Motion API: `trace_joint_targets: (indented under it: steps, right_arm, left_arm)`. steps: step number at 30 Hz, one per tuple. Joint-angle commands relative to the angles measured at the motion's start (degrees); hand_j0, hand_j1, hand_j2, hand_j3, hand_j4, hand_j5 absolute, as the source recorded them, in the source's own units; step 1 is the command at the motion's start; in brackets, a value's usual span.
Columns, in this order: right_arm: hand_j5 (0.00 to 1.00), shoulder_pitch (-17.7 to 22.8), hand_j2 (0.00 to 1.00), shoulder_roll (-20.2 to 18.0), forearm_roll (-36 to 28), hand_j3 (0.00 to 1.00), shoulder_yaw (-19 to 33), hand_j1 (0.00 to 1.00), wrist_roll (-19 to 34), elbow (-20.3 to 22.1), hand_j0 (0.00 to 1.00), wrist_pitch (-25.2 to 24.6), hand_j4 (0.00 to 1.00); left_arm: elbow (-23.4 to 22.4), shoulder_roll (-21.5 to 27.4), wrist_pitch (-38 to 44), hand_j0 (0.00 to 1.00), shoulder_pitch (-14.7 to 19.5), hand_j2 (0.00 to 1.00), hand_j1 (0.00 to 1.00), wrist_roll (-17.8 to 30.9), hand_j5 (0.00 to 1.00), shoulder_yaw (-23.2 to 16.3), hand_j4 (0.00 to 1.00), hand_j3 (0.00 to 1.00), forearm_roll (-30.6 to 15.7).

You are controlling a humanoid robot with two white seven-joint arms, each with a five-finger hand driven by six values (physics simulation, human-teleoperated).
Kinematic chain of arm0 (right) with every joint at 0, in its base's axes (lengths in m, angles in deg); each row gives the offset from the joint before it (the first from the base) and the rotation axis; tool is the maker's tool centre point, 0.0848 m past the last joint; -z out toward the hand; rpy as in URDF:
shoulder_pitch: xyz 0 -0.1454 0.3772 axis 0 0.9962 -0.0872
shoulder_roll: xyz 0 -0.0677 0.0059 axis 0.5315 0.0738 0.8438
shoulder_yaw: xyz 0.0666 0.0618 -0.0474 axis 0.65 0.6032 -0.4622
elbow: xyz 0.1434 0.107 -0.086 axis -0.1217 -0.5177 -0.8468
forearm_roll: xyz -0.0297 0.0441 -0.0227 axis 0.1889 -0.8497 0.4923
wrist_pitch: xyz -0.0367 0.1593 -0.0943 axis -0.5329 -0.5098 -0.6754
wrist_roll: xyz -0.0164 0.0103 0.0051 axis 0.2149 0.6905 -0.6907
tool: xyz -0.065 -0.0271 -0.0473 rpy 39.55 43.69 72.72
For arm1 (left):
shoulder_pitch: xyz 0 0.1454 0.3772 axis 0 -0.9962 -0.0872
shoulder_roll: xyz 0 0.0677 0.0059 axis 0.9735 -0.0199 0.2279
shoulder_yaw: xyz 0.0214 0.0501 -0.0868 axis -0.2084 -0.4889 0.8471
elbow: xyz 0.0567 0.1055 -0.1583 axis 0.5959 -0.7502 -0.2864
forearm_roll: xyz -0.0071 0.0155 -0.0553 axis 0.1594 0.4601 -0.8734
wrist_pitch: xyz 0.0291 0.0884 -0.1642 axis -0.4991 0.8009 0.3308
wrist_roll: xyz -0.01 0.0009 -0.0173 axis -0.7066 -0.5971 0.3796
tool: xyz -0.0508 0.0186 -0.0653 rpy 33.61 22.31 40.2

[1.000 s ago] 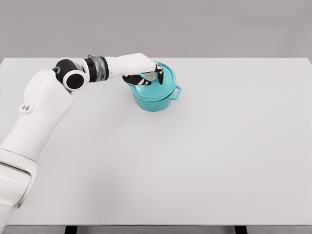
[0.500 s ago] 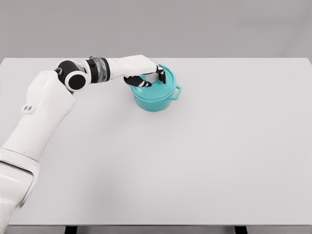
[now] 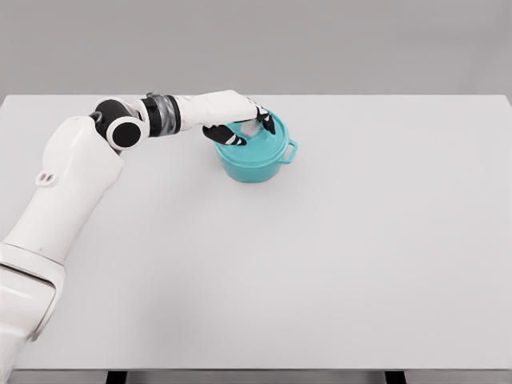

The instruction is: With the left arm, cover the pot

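White arm segments enter from the lower left and reach across the table (image 3: 336, 264) toward its far side, the elbow joint standing left of the work. At the end of that arm the left hand (image 3: 240, 122) sits over the far-left part of the lid (image 3: 258, 142), dark fingers (image 3: 230, 137) curled down around the small pale knob at the lid's centre. Whether the fingers press the knob or merely surround it cannot be told at this size.

Compared with the two earlier views, the wrist is in nearly the same place, and the fingers look less tightly wrapped on the knob. The lid has come down slightly and settled on the pot.

Further right, the teal pot (image 3: 254, 166) stands upright on the far-centre of the table, one side handle projecting to the right. The lid lies flat on the rim, seemingly concentric, with no gap visible along the near edge.

Judgement: the covering itself appears done, and the hand is in the release phase. Remaining risk is a finger catching the knob on withdrawal and shifting the lid. The right arm is absent from the view.
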State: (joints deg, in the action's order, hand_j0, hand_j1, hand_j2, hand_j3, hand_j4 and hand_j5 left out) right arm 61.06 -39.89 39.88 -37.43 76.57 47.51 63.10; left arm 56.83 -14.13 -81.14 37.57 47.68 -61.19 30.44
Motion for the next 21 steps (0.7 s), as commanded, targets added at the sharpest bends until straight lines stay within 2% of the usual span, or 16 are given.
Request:
trace_joint_targets:
  steps: [1, 8, 15, 17, 18, 19, 21]
  right_arm:
    - [1.00, 0.00, 1.00, 0.01, 0.02, 1.00, -0.01, 1.00, 0.01, -0.02, 1.00, 0.00, 1.00]
    - [1.00, 0.00, 1.00, 0.01, 0.02, 1.00, -0.01, 1.00, 0.01, -0.02, 1.00, 0.00, 1.00]
    - [1.00, 0.00, 1.00, 0.01, 0.02, 1.00, -0.01, 1.00, 0.01, -0.02, 1.00, 0.00, 1.00]
    - [1.00, 0.00, 1.00, 0.01, 0.02, 1.00, -0.01, 1.00, 0.01, -0.02, 1.00, 0.00, 1.00]
    - [1.00, 0.00, 1.00, 0.01, 0.02, 1.00, -0.01, 1.00, 0.01, -0.02, 1.00, 0.00, 1.00]
    - [1.00, 0.00, 1.00, 0.01, 0.02, 1.00, -0.01, 1.00, 0.01, -0.02, 1.00, 0.00, 1.00]
    - [1.00, 0.00, 1.00, 0.01, 0.02, 1.00, -0.01, 1.00, 0.01, -0.02, 1.00, 0.00, 1.00]
  left_arm:
    - [0.02, 0.01, 0.17, 0.71, 0.00, 0.71, 0.71, -0.03, 0.71, 0.19, 0.71, 0.71, -0.38]
    - [0.02, 0.10, 0.17, 0.76, 0.00, 0.76, 0.76, -0.03, 0.76, 0.19, 0.76, 0.76, -0.38]
    - [1.69, 0.97, 0.17, 0.92, 1.23, 0.92, 0.92, -0.03, 0.92, 0.81, 0.92, 0.92, -1.17]
    - [6.34, 4.57, 0.17, 0.94, 0.88, 0.94, 0.94, -0.03, 0.94, 0.81, 0.94, 0.94, -3.10]
    - [10.29, 8.17, 0.17, 0.95, 0.35, 0.95, 0.95, -0.03, 0.95, 0.46, 0.95, 0.95, -5.83]
    - [14.42, 12.56, 0.17, 1.00, -1.05, 1.00, 1.00, -0.03, 1.00, 0.63, 1.00, 1.00, -7.76]
    - [23.39, 21.97, 0.17, 1.00, -3.95, 1.00, 1.00, -0.03, 1.00, 0.98, 1.00, 1.00, -12.50]
